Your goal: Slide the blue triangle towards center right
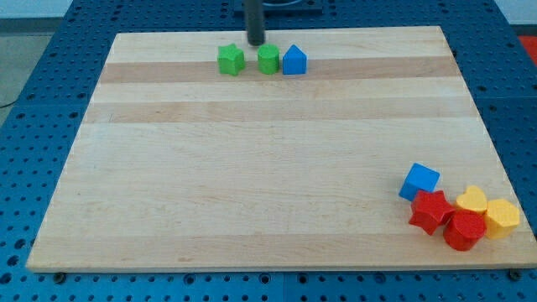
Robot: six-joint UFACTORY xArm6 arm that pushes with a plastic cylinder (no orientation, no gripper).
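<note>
The blue triangle (294,60) lies near the view's top, a little right of the middle, close beside a green block (268,59) on its left. A second green block (231,59) lies further left, apart. My tip (255,42) stands just above and between the two green blocks, up and to the left of the blue triangle, touching none of them as far as I can tell.
At the view's bottom right lies a cluster: a blue cube (419,181), a red star (430,210), a red block (464,229), a yellow heart (472,200) and a yellow block (503,217). The wooden board (252,168) lies on a blue pegboard.
</note>
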